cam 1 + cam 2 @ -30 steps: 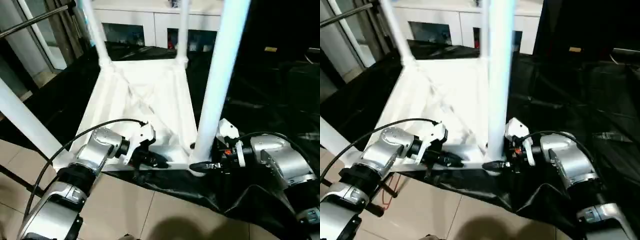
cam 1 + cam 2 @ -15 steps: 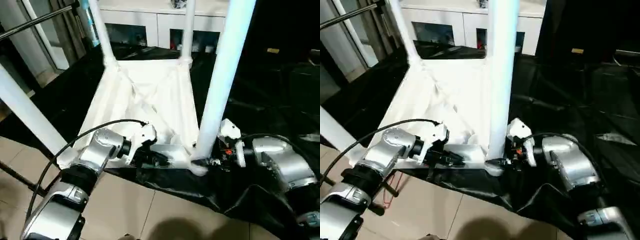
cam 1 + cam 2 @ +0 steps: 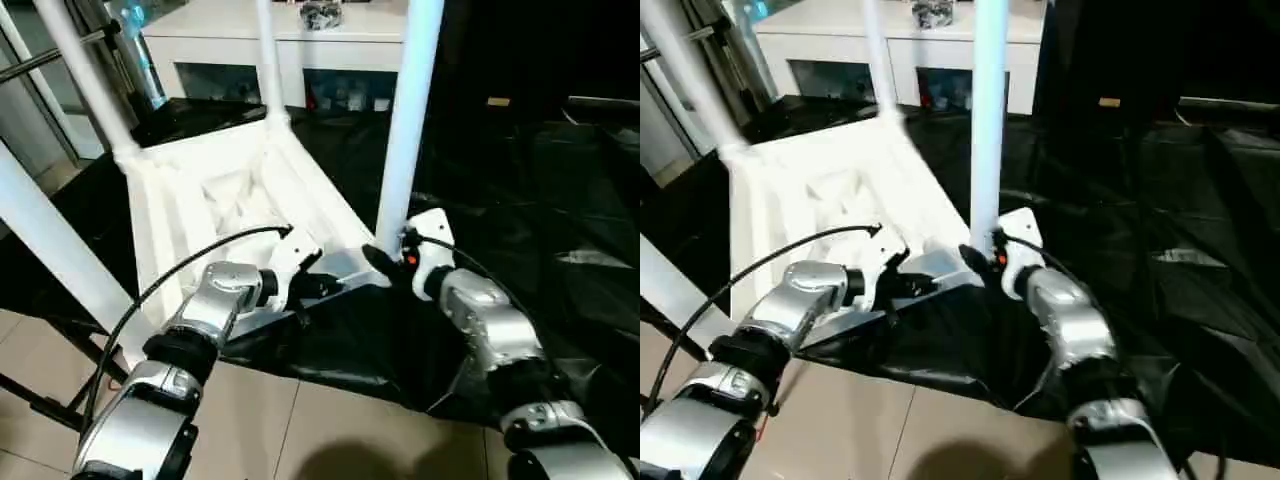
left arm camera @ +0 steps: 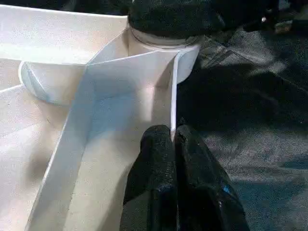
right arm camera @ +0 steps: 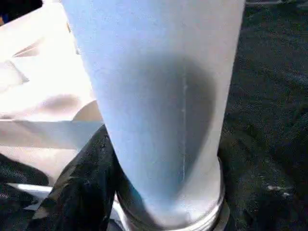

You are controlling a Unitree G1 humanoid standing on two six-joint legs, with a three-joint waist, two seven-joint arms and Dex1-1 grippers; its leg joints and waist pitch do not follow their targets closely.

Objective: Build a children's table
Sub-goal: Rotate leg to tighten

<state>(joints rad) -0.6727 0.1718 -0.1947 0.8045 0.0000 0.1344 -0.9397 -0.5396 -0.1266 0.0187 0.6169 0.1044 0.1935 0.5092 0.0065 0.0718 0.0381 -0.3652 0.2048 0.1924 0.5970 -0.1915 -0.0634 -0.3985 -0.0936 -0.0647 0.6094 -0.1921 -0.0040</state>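
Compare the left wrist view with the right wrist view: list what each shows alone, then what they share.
Left wrist view alone: a close look at the left gripper, its fingers pinched shut on the thin edge wall of the tabletop, with the ribs running to a round corner socket.

Right wrist view alone: a close look at the leg standing in that socket, its collar at the base, and both black fingers of the right gripper curving round the leg's sides.

Both: the left gripper's fingertips, the white tabletop underside and the black sheet beneath it.
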